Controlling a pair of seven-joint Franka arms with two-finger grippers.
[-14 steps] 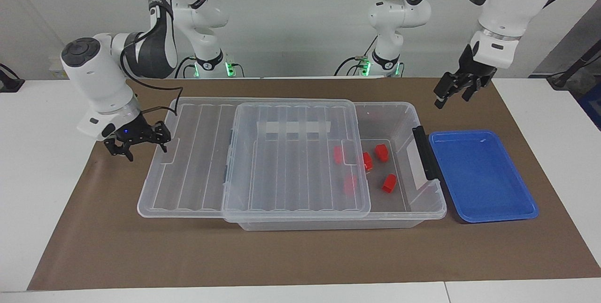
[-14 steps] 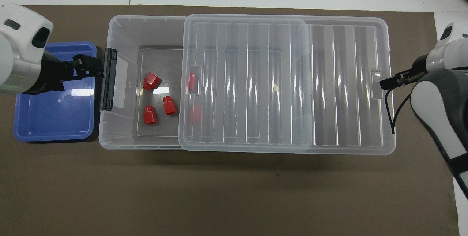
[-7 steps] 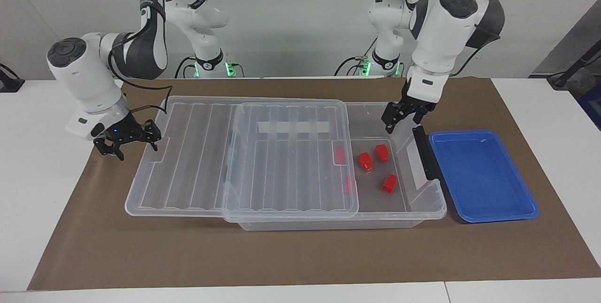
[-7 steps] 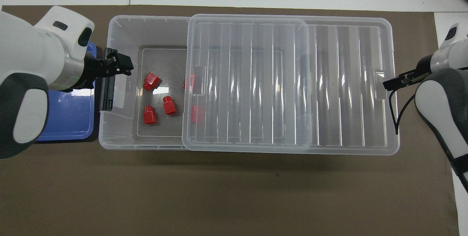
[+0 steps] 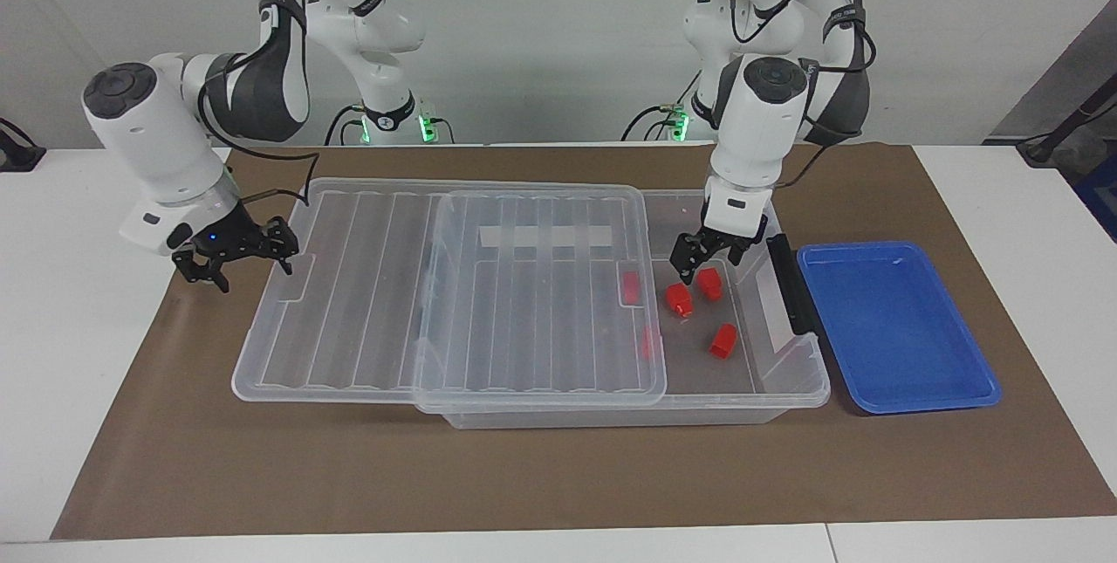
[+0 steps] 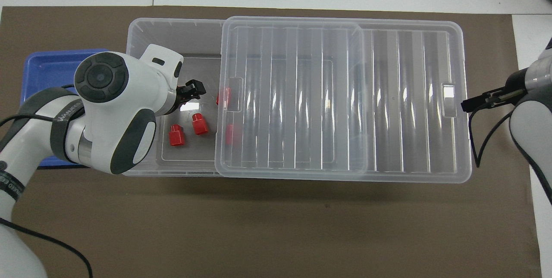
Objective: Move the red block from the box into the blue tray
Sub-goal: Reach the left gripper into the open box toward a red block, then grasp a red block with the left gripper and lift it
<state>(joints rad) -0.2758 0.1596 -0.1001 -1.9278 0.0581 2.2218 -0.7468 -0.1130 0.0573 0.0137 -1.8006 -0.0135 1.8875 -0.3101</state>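
Left gripper (image 5: 709, 256) came down over the box (image 5: 790, 371), fingers apart, still well above a red block (image 5: 709, 283) on its floor. Right gripper (image 5: 234, 259) moved, fingers spread, at the lid (image 5: 454, 301) edge. Blue tray (image 5: 899, 327) beside box.

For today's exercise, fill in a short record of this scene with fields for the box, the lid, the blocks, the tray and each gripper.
box: clear bin, uncovered at the left arm's end
lid: see-through lid, slid toward the right arm's end, still resting on the box
red blocks: three uncovered, two seen through the lid
blue tray: beside the box at the left arm's end, no block in it
left gripper: open, coming down over the box, holding nothing
right gripper: open, at the lid's outer end
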